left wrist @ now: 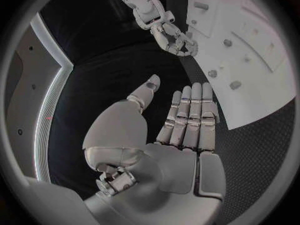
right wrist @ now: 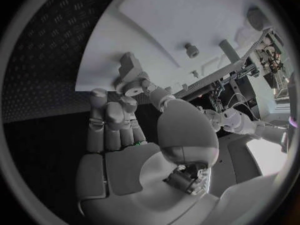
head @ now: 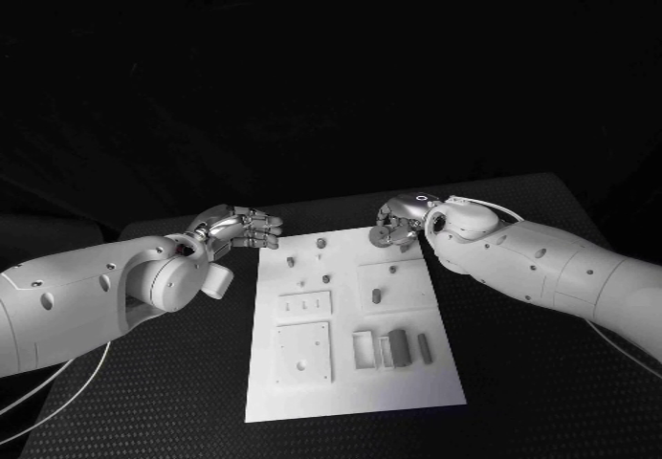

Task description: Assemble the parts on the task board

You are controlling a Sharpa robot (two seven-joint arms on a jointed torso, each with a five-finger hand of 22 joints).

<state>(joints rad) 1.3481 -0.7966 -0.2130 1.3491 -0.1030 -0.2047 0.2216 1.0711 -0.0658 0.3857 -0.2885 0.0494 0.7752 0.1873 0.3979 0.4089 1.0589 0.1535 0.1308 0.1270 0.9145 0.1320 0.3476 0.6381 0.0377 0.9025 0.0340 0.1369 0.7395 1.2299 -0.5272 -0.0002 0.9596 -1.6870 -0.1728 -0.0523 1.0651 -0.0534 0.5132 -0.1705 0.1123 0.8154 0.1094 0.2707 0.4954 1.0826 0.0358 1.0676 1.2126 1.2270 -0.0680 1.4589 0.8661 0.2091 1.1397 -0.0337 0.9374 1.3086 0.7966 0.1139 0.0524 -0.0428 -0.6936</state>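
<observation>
White-armed, with silver fingers, the left hand [head: 237,229] sits at the far left corner of the task board [head: 352,382], just off its left edge. In the left wrist view this hand [left wrist: 181,130] holds nothing: the fingers [left wrist: 194,110] lie straight and side by side, the thumb stands apart, and the palm is bare.

At centre, the task board lies flat on the black table [head: 538,382]. Its far half carries several small parts [head: 321,244] standing in or lying on the plate, and raised square blocks; one plate [head: 303,306] lies left of centre and a larger square plate [head: 303,352] lies nearer. Upright rectangular pieces [head: 393,346] stand side by side in the near right area.

At right, the right hand [head: 400,225] is at the far right corner of the board, over its edge. In the right wrist view its fingers [right wrist: 109,112] are curled and the thumb meets them on a small cylindrical part [right wrist: 131,87], held over the board's corner. Beyond it on the white plate stand a short peg [right wrist: 191,50] and a longer pin [right wrist: 229,50], both apart from the hand.
</observation>
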